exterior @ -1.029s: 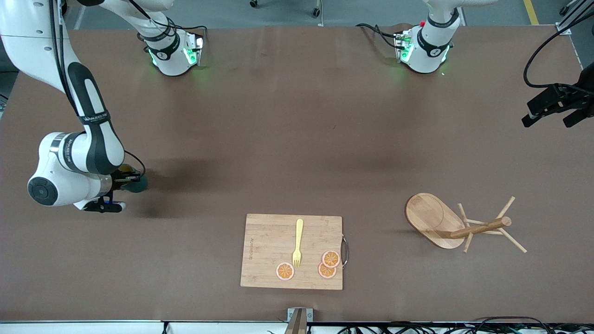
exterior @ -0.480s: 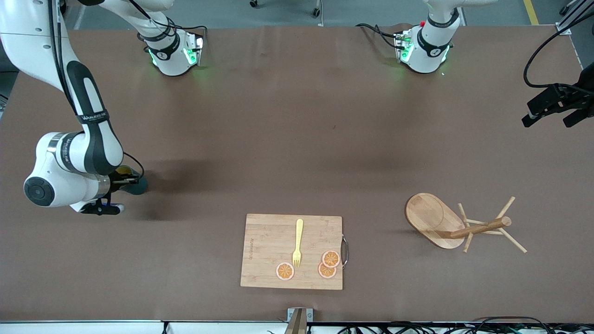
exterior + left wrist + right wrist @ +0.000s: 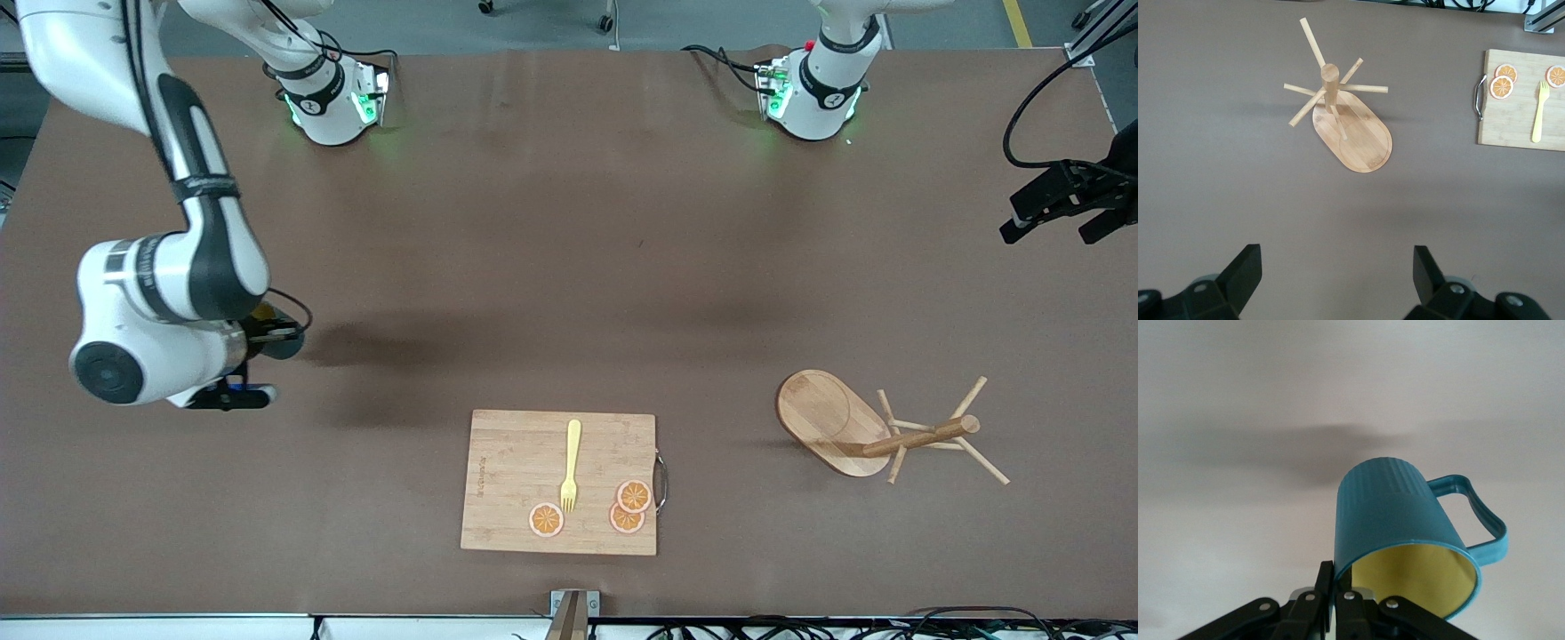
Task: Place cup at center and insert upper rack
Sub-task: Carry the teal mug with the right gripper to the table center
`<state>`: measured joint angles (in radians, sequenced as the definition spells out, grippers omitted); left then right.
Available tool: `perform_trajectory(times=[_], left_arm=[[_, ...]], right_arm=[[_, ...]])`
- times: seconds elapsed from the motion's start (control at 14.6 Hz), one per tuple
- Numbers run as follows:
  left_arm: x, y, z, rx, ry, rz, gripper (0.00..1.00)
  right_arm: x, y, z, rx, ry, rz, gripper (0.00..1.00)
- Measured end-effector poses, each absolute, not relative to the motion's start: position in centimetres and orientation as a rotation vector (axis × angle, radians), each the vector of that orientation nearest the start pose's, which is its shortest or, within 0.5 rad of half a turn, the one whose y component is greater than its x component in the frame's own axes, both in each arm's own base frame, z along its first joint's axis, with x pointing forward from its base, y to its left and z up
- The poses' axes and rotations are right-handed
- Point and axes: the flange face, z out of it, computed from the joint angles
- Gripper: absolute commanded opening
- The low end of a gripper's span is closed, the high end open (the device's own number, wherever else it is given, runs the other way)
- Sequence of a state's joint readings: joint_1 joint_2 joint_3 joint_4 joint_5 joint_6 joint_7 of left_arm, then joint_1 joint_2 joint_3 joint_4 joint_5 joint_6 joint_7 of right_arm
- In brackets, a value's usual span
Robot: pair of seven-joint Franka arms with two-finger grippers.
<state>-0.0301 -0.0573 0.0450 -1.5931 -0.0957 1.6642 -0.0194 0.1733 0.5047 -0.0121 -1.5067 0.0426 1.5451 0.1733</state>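
Cup (image 3: 1405, 533), ribbed teal with yellow inside, hangs pinched at its rim in the right pincer (image 3: 1335, 590) over the counter's (image 3: 569, 267) right-arm end; left pincer (image 3: 1335, 277) gapes above the bamboo upper rack (image 3: 876, 427), which stands upright.

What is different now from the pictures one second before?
The right tool, shut on the cup's rim, has carried it up off the table and a little toward the table's middle. The left tool stays open above the upper rack. Rack and cutting board did not move.

Right tool (image 3: 1331, 600) clamped shut, lifted; left tool (image 3: 1338, 280) waits, spread wide.
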Motion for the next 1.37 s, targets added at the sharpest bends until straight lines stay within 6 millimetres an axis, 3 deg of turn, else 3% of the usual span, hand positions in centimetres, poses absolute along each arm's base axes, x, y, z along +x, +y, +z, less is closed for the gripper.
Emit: perform_trajectory(times=[0.21, 0.41, 0.62, 0.82, 0.96, 1.17, 1.37], left_arm=[[54.6, -0.1, 65.5, -3.233, -0.06, -0.207, 1.0], [54.6, -0.1, 65.5, -3.233, -0.06, -0.208, 1.0], [54.6, -0.1, 65.5, -3.233, -0.059, -0.208, 1.0], [54.6, -0.1, 65.5, -3.233, -0.059, -0.208, 1.0], [54.6, -0.1, 65.5, -3.233, -0.059, -0.208, 1.0], [54.6, -0.1, 65.5, -3.233, -0.059, -0.208, 1.0], [54.6, -0.1, 65.5, -3.233, -0.059, -0.209, 1.0]], right_arm=[[60.8, 21.2, 35.4, -3.072, 0.124, 0.72, 0.0], [58.0, 30.8, 37.6, -3.046, 0.183, 0.675, 0.01], [52.9, 41.7, 37.1, -3.032, 0.236, 0.627, 0.02], [47.3, 51.7, 35.9, -3.006, 0.256, 0.438, 0.01], [44.9, 56.1, 35.9, -2.946, 0.272, 0.309, 0.01], [42.5, 59.9, 34.7, -2.902, 0.303, 0.244, 0.02], [40.3, 62.3, 29.2, -2.977, 0.309, 0.334, 0.01]])
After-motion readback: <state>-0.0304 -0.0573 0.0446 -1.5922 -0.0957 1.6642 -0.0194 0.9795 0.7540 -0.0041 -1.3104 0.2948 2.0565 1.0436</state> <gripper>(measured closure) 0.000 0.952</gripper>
